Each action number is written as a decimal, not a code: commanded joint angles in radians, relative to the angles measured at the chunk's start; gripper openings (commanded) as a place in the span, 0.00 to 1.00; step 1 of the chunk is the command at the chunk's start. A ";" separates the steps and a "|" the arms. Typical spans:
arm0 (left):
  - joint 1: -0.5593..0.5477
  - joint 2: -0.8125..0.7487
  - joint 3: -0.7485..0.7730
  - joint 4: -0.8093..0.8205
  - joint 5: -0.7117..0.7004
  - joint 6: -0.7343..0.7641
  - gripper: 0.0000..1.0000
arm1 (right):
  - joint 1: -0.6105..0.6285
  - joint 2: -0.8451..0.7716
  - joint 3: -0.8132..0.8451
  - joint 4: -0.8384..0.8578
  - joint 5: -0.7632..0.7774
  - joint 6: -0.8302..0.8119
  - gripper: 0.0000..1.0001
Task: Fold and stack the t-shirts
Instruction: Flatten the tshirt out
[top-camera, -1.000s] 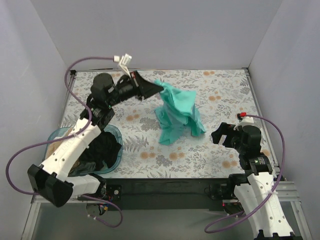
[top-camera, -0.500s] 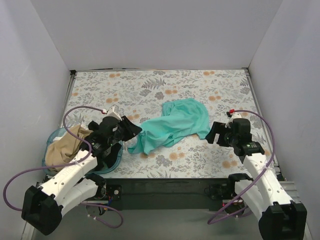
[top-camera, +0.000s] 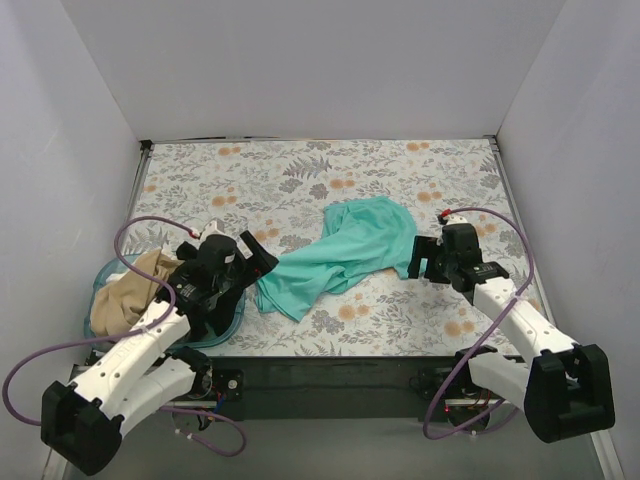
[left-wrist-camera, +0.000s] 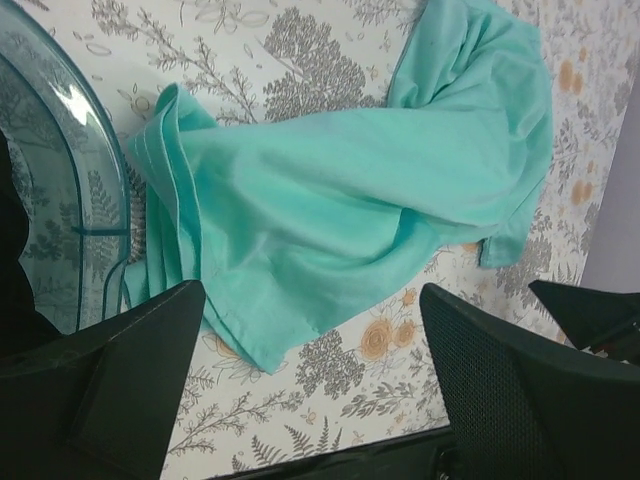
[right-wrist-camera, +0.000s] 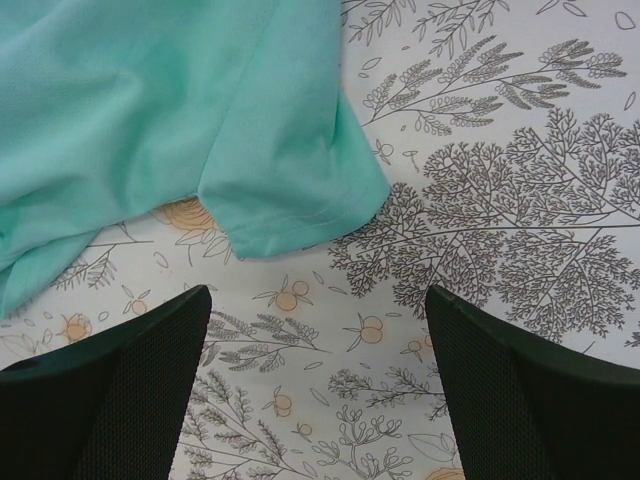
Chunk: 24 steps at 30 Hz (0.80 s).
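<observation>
The left arm reaches forward low over the table, elbow bent, its left gripper (top-camera: 264, 257) at the near-left end of the soft teal-green t-shirt (top-camera: 347, 252). Its two black fingers (left-wrist-camera: 130, 370) are spread wide and hold nothing. In the wrist view the shirt's bunched, pleated end lies just past the fingertips; whether a finger touches the cloth cannot be told.

The right arm stretches from its base toward the shirt's right side, forearm slanting up and inward. The right gripper (top-camera: 420, 258) sits just beside the sleeve that sticks out there. Its fingers (right-wrist-camera: 110, 390) are also wide apart with nothing between them, and the hemmed sleeve corner lies just beyond the tips, over bare table.

The teal-green t-shirt lies crumpled in a long diagonal band on the grey-and-orange flower-printed table cover (top-camera: 300, 175), wider at its far-right end, narrowing to the near-left. It is not folded.

A loop of purple cable (top-camera: 500, 225) arcs over the right arm, right of the shirt; another hangs around the left arm.

Left of the shirt, close to its narrow end, stands a translucent blue plastic basket (left-wrist-camera: 70, 215), partly hidden under the left arm. Bunched inside it is a tan-beige t-shirt (top-camera: 122, 292), heaped above the rim.
</observation>
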 joint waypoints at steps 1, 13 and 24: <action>-0.033 0.008 -0.040 -0.066 0.070 -0.025 0.88 | 0.003 0.052 0.054 0.039 0.084 0.003 0.94; -0.379 0.227 -0.054 -0.036 -0.047 -0.203 0.85 | 0.003 0.246 0.109 0.105 0.085 0.003 0.92; -0.413 0.456 0.023 -0.031 -0.101 -0.226 0.56 | 0.003 0.329 0.108 0.132 0.066 -0.029 0.79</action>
